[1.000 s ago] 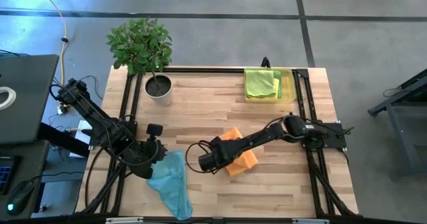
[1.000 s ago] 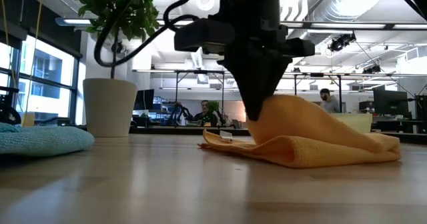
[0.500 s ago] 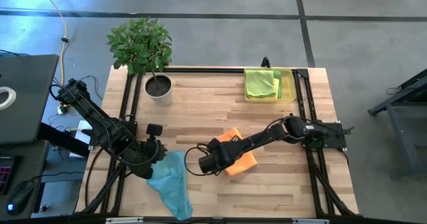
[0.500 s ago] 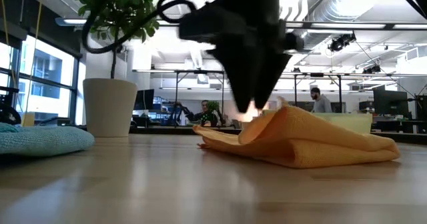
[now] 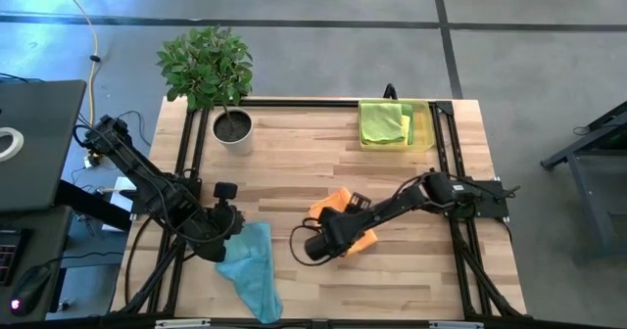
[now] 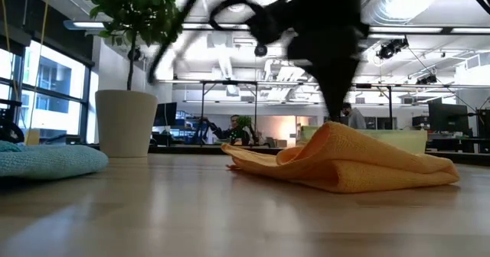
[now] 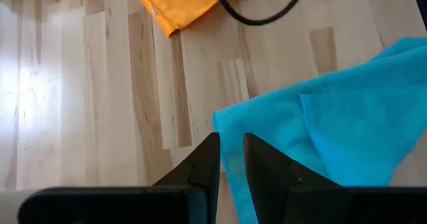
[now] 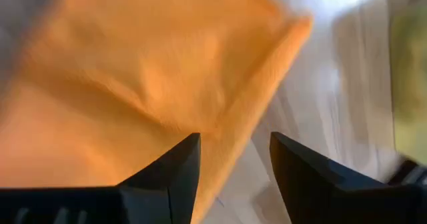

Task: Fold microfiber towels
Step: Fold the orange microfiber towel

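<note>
An orange towel (image 5: 364, 238) lies loosely folded on the table's middle, its upper flap resting on the lower layer (image 6: 360, 165). My right gripper (image 8: 230, 141) hovers open just over it, near its left part (image 6: 337, 96). A light blue towel (image 5: 252, 265) lies crumpled at the near left. My left gripper (image 7: 231, 144) hovers well above its far edge, nearly shut and empty. Green towels (image 5: 384, 122) lie folded in a yellow tray at the far right. My left gripper hovers over the light blue towel's edge (image 7: 230, 164), close to a corner (image 7: 219, 117), with nothing between its two fingers. The fingers come in high from the table's left. The towel lies slack on the table beyond them.
A potted plant (image 5: 231, 125) stands at the far left corner. The yellow tray (image 5: 423, 123) sits against the far edge. Bare wood lies between the two towels (image 5: 289, 187) and at the near right.
My right gripper has opened and let go of the orange towel, then risen and shifted toward the table's right. The flap it had held up has dropped onto the layer below, leaving a loose fold.
</note>
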